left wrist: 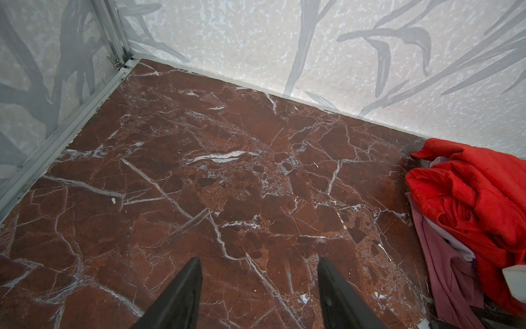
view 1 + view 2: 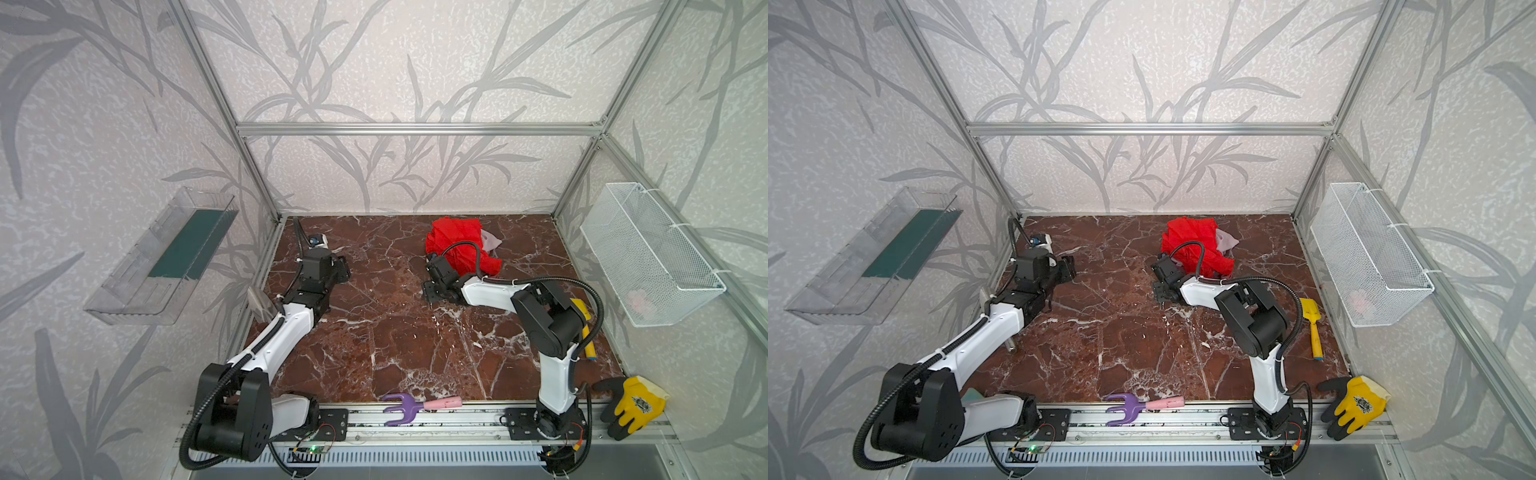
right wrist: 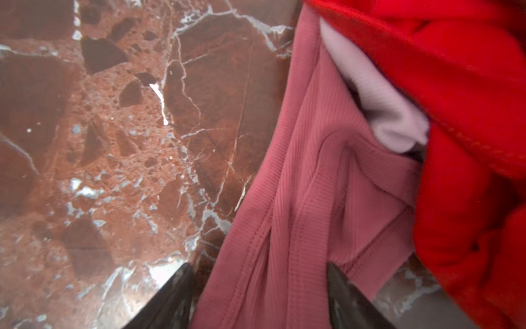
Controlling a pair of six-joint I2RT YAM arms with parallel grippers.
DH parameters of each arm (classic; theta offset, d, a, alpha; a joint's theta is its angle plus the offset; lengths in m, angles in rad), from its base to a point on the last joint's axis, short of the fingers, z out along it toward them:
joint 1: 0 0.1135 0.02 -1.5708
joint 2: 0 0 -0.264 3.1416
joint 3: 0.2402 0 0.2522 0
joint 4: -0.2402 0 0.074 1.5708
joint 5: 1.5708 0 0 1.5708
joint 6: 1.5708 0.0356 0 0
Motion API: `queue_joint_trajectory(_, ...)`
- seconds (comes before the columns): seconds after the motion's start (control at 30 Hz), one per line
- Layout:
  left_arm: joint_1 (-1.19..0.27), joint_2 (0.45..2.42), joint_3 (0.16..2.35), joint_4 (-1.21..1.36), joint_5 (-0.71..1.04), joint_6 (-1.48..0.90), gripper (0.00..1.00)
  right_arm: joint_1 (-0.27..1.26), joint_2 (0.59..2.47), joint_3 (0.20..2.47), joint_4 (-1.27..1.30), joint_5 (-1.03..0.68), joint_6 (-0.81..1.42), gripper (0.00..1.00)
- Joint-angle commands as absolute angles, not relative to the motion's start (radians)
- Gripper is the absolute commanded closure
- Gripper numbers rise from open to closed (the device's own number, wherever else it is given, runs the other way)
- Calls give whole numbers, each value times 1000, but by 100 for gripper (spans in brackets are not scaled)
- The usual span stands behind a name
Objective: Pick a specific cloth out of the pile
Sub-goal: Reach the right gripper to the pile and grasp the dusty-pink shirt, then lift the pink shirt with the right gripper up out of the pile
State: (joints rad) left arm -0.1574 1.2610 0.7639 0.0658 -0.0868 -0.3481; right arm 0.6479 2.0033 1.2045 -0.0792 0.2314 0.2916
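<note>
The pile point(image 2: 457, 245) lies by the counter's point(image 2: 395, 332) far edge, right of middle; the right pincer point(image 3: 257, 266) stands wide astride its ribbed pink cloth point(image 3: 313, 185); the left pincer point(image 1: 259, 260), also wide, hangs near the left edge

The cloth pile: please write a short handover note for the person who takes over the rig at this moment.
Left gripper: open, empty, over bare marble tabletop, apart from the pile.
Right gripper: open, jaws astride the dusty-pink ribbed cloth at the pile's edge.
Pile: near the back wall; red cloth on top.
Done: approach only; nothing lifted.
To do: close, pull one cloth free.
</note>
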Motion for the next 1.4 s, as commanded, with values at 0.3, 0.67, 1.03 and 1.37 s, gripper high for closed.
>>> queue_joint_trajectory(0.3,-161,1271,803,37,-103,-344,38,642,1957,1233,-157,273,313,100)
queue_joint_trajectory(0.67,-161,1293,826,49,-92,-351,38,605,1738,1242,-157,218,259,100)
queue_joint_trajectory(1.03,-161,1306,850,51,-81,-363,38,467,1527,1434,-258,38,225,100)
queue_joint_trajectory(1.37,-162,1324,903,31,-51,-382,38,311,1441,1555,-273,-195,296,100)
